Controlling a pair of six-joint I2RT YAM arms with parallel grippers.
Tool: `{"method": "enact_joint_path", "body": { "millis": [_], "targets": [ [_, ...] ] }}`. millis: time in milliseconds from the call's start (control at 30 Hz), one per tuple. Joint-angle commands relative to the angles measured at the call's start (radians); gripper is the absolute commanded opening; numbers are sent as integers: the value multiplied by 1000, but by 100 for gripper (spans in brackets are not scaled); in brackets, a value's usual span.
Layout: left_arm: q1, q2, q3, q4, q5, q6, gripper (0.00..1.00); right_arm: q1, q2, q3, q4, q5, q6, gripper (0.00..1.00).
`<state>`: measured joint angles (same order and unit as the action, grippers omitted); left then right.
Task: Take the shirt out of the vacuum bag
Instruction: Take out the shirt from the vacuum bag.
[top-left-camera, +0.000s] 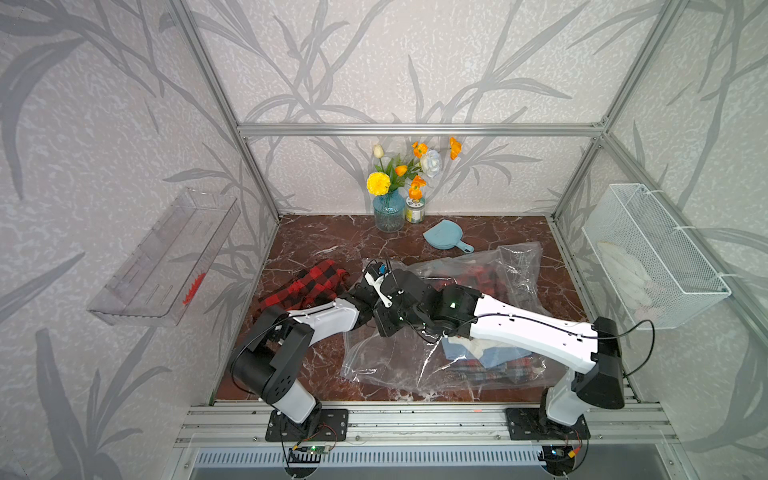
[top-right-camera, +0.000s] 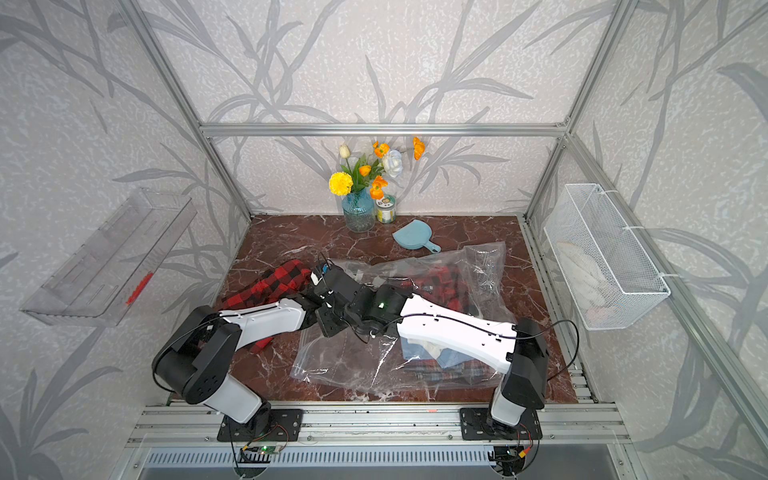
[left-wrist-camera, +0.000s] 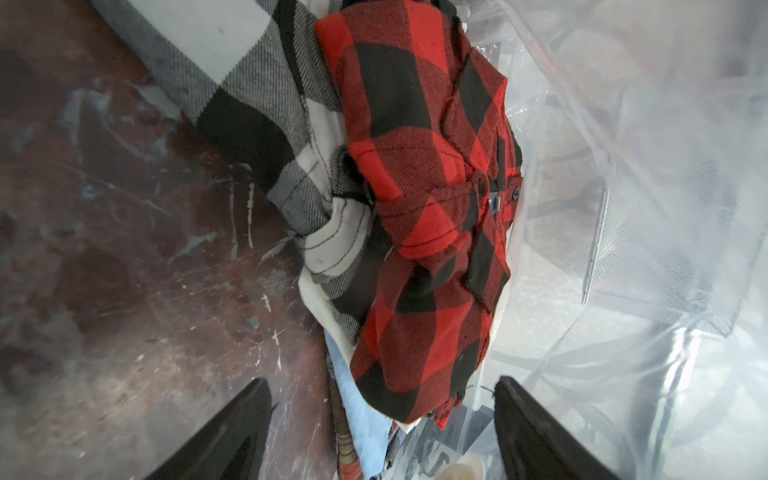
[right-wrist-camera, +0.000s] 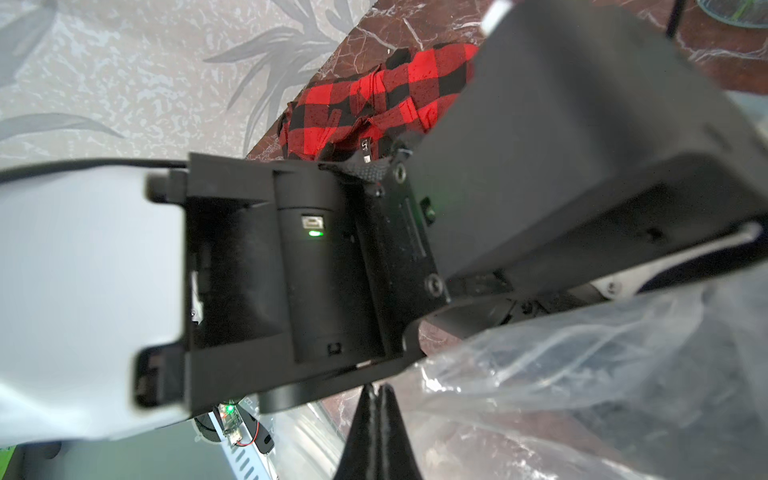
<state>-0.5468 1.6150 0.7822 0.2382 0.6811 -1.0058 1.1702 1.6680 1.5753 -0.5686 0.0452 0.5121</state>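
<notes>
Shirt (left-wrist-camera: 415, 208), red-black plaid, over black-white cloth (left-wrist-camera: 249, 124) beside vacuum bag (left-wrist-camera: 623, 249); left claw (left-wrist-camera: 382, 379) wide, empty; right claw (right-wrist-camera: 377, 388) pinched closed.

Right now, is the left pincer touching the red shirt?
Apart. Left wrist view: the left pincer is open, a gap between each finger and the red shirt.

A red-and-black checked shirt (top-left-camera: 309, 286) lies crumpled on the left of the dark red marble worktop (top-left-camera: 316, 237), outside the clear vacuum bag (top-left-camera: 386, 365), which sprawls across the middle and right. Through the plastic show more red check (top-left-camera: 484, 270) farther back and folded blue cloth (top-left-camera: 498, 353) nearer the front. The left arm (top-left-camera: 320, 318) and right arm (top-left-camera: 536, 328) meet over the bag's left part. At the back are a blue glass vase of flowers (top-left-camera: 388, 214), a small tin (top-left-camera: 414, 210) and a blue dustpan (top-left-camera: 444, 237).
</notes>
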Motion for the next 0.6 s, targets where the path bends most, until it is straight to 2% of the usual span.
{"method": "enact_joint_path", "body": {
  "millis": [0,300,567],
  "targets": [
    [-35,42,61,60,0,-21,85,14,-42,25,51,-40,-3,0],
    [-47,99,136,55,-48,-30,83,14,-47,6,57,-51,-3,0],
    [-55,151,218,-17,-107,-13,74,15,-58,-16,68,-56,2,0]
  ]
}}
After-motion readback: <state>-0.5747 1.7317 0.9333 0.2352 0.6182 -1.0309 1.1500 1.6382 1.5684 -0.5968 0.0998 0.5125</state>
